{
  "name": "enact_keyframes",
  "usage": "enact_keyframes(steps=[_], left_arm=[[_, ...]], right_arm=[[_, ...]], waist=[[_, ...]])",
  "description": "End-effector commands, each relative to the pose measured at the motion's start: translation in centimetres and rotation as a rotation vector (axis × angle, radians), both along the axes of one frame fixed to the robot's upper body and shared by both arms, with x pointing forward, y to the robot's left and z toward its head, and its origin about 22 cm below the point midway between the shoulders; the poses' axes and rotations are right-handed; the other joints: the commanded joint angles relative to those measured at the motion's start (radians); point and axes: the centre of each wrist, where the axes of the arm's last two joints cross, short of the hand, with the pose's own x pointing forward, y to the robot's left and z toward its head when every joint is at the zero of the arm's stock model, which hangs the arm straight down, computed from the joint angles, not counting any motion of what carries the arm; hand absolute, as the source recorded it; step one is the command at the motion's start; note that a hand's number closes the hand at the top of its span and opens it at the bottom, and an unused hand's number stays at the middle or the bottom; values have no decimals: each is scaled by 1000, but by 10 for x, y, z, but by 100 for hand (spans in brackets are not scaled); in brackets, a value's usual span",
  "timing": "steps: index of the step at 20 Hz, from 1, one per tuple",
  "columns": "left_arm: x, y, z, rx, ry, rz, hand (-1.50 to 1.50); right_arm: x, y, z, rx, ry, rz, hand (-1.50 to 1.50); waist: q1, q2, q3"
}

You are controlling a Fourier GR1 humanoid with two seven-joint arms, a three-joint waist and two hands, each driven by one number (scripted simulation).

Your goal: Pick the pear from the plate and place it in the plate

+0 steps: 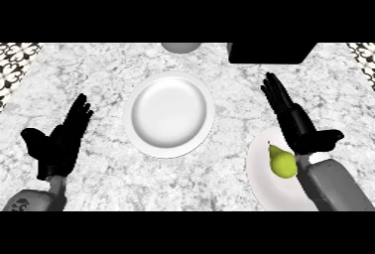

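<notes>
With the centre plate (pixel 169 114) as landmark: the left hand (pixel 58 141) rests to its left above the marble tabletop (pixel 95 64), fingers straight and pointing away from the robot, thumb spread, holding nothing. The centre plate itself carries nothing. To its right and nearer the robot lies a second plate (pixel 264 173), partly covered by the right forearm, and on it the pear (pixel 282 161), its narrow end pointing away from the robot and its rounder end towards it. The right hand (pixel 296 124) hangs over that plate's far side, fingers extended and thumb out, gripping nothing. The pear sits just behind and to the inner side of the palm, close to the wrist, so the right hand is much the nearer; it would probably need to draw back and turn down onto the fruit.
</notes>
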Motion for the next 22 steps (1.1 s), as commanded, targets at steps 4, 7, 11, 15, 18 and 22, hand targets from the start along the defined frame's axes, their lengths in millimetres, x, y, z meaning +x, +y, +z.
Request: enact_keyframes(steps=[4, 7, 11, 15, 18, 22], left_arm=[[24, 4, 55, 127, -234, -142, 0], [23, -7, 53, 118, -232, -177, 0], [37, 0, 77, 138, -293, -170, 0], [35, 19, 71, 119, -286, -189, 0], [40, 13, 96, 130, -287, -193, 0], [36, 24, 70, 116, -282, -195, 0]], right_arm=[[-5, 89, -6, -117, 144, 447, 150], [14, 34, 12, -748, 40, 395, 150], [-40, 89, -54, -810, 189, 361, 150], [-59, 71, -85, -503, 228, 216, -150], [-64, 75, -75, -391, 164, 207, -150], [-36, 61, -8, -444, 39, 181, -150]], waist=[[37, -1, -6], [56, -51, -45], [-20, -12, -7], [-19, -6, -5], [-20, -9, -5], [-20, -9, -6]])
